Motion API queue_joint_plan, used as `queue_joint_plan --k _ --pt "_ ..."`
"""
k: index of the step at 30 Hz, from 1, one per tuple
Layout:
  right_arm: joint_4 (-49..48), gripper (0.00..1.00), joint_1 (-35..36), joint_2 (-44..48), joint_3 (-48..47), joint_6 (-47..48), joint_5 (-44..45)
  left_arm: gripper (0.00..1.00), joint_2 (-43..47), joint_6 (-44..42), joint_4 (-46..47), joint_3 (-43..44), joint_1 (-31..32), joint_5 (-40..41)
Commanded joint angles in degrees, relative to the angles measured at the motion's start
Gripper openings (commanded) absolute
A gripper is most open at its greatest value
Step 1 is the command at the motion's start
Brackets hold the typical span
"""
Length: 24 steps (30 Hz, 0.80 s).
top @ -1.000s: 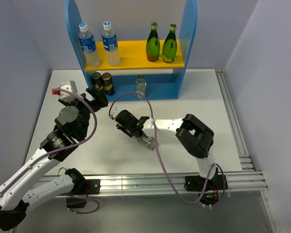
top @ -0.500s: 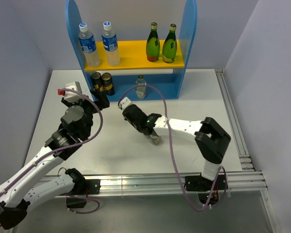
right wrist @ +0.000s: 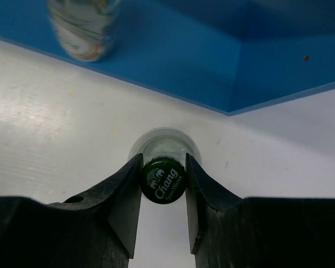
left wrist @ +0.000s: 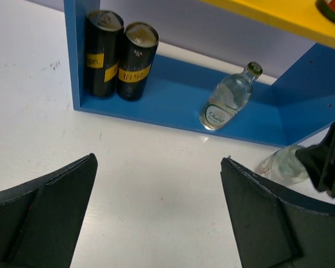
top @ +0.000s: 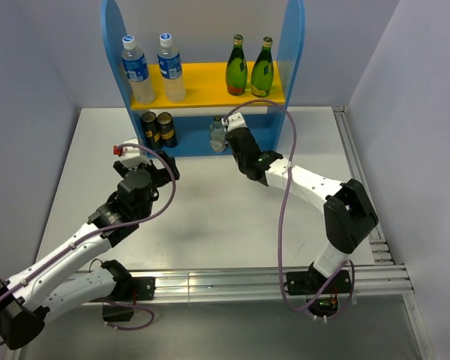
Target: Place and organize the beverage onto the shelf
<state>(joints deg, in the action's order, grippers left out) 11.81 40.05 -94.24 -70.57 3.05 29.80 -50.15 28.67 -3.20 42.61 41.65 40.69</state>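
The shelf (top: 291, 52) carries two clear blue-labelled bottles (top: 135, 69) and two green bottles (top: 237, 67) on its yellow board. One short clear bottle (top: 217, 135) (left wrist: 226, 103) stands on the blue base. My right gripper (right wrist: 163, 167) (top: 256, 171) is shut on the green cap of a second short clear bottle (right wrist: 163, 142) (left wrist: 280, 166). It holds that bottle just in front of the base, right of the first. Whether it touches the table I cannot tell. My left gripper (left wrist: 158, 162) (top: 162, 166) is open over bare table, left of the held bottle.
Two black-and-gold cans (top: 157, 129) (left wrist: 121, 54) stand at the left end of the blue base. The right side panel (left wrist: 318, 84) is to the right of the held bottle. A purple cable (top: 281, 187) loops off the right arm over the table.
My right arm has carried the short bottle from mid-table up to the front of the shelf base. My left arm has shifted right and slightly nearer, its gripper still open.
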Motion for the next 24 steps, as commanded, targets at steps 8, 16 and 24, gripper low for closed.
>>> queue_joint_plan --k 8,16,24 --pt "-9.4 0.00 -7.0 -5.5 -14.4 1.6 1.8 0.99 -1.6 3.1 5.4 -2.6 -0.3 -3.2" --pt "-13.3 0.00 -9.9 -10.3 -18.3 -1.0 2.0 0.99 -2.4 2.7 6.8 -3.8 -0.3 -3.2" --pt "-23.5 0.00 -11.8 -12.5 -11.9 -10.9 4.6 0.99 -2.9 2.8 7.8 -5.1 -0.3 -3.3"
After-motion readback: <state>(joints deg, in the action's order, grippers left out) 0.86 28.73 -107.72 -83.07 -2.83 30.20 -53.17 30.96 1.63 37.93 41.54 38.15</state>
